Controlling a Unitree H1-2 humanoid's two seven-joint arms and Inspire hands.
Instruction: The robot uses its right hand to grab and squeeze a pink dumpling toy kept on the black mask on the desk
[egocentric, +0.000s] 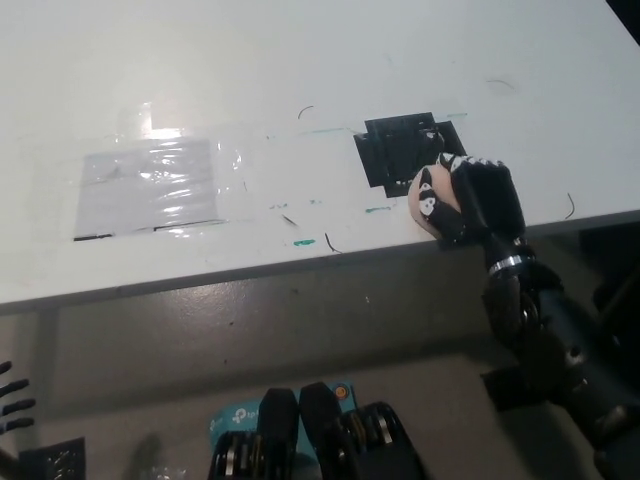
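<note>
My black right hand (470, 200) is shut on the pink dumpling toy (425, 203), whose pale pink side shows between the fingers. The hand holds the toy above the desk's front edge, just in front of the black mask (398, 148). That mask is a dark square patch on the white desk (300, 60), mostly uncovered. Only the fingertips of my black left hand (12, 395) show at the lower left edge, spread apart and resting below the desk.
A shiny clear plastic sheet (150, 185) is taped to the desk at the left. Small pen marks and green tape marks dot the surface near the mask. The desk's front edge (250, 275) runs across the middle of the picture.
</note>
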